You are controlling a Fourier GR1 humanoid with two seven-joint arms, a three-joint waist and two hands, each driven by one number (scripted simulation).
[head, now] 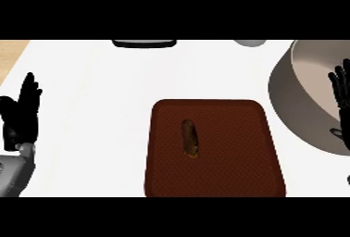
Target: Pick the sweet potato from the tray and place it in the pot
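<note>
We see a white bench (96,92) from above. A brown tray (232,162) sits on it, a bit right of the middle. The sweet potato (189,139) lies on the tray, on the left half. It is long and thin, and its ends point up and down in our view. Nothing is touching it.

The left robot hand (21,115) is at the left edge of the view. Its fingers are straight and point up, with nothing in them. It is over the white bench, well apart from the tray. The sweet potato is far off to its right, with bare bench and the tray's left edge in between.

The right robot hand (340,88) is at the right edge of the view. Its fingers are straight too, spread apart and pointing up, and it holds nothing. We see it over the inside of the big grey pot (282,88). The pot stands just beside the tray, up and to the right of it. The sweet potato lies to the left of this hand and lower down, with the pot's wall and the right half of the tray between them.

At the top edge we see a dark flat thing (144,43) and a small grey round thing (250,42). We cannot tell what they are
</note>
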